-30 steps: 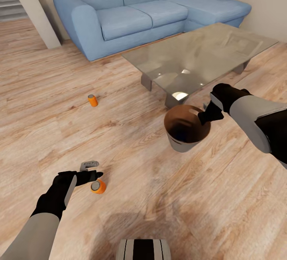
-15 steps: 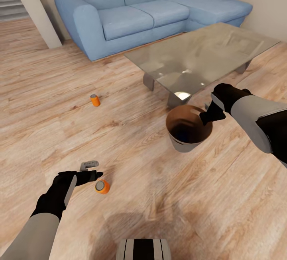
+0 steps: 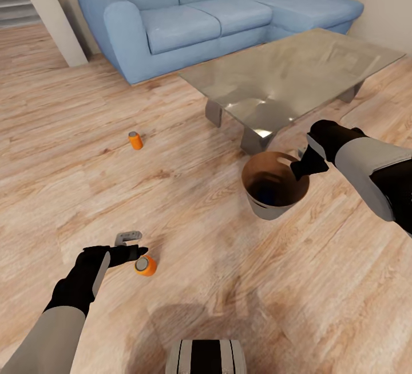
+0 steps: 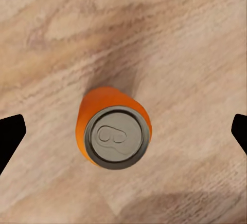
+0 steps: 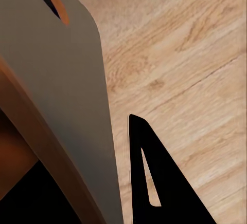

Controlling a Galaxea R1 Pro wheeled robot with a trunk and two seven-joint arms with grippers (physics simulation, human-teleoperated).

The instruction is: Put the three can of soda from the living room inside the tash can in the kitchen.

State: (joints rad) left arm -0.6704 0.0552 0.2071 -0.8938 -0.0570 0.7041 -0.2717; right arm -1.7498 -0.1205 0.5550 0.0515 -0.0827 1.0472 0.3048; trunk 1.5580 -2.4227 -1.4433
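Two orange cans of soda show on the wood floor. One can stands just right of my left gripper, which is open. In the left wrist view this can is seen top-on, centred between the wide-apart black fingertips and touching neither. A second can stands farther off toward the sofa. My right gripper is shut on the rim of the tash can, a grey bucket with a brown inside. Its grey wall shows close up beside one finger.
A glass coffee table stands right behind the bucket, with the blue corner sofa beyond it. A white pillar and stairs are at the far left. My base shows at the bottom edge.
The whole picture has shifted slightly up, so the camera moved. Both arms hold their poses. The near can sits a touch closer to the left fingertips than half a second ago.
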